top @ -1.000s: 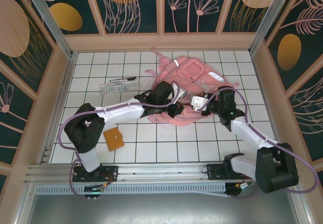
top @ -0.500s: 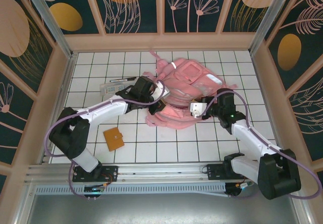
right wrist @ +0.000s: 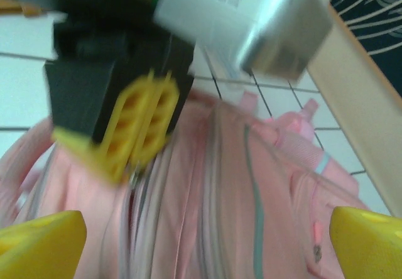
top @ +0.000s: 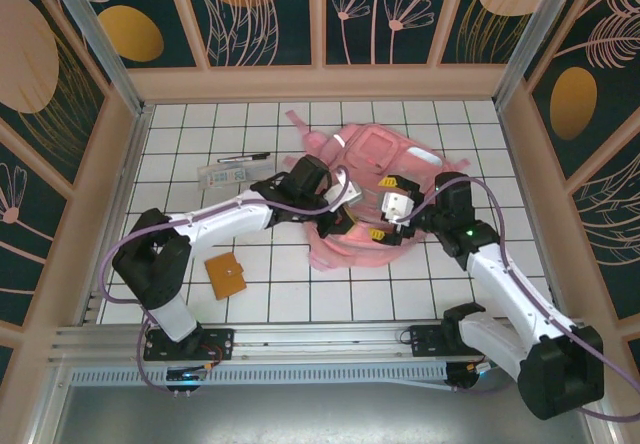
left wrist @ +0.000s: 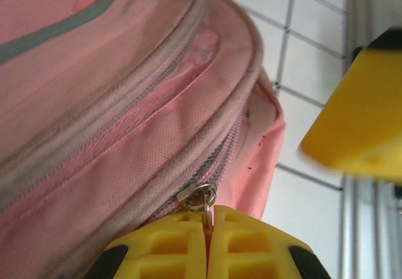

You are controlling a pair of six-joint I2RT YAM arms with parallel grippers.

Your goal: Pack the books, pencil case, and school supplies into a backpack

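Two sets of jaws sit at the pink backpack, which lies on the white-tiled table toward its back, right of centre.
Your left jaws are pinched tight on the metal zip pull of the bag's zipper, at its near-left side. In the left wrist view the yellow pads meet with the pull's tab between them. Your right jaws stand wide apart just beside them over the bag's near edge, holding nothing, with one yellow tip at each lower corner of the right wrist view. Left of the bag and apart from it, the clear pencil case lies with a dark pen just behind it. The orange-brown notebook lies nearer you, beside the left arm.
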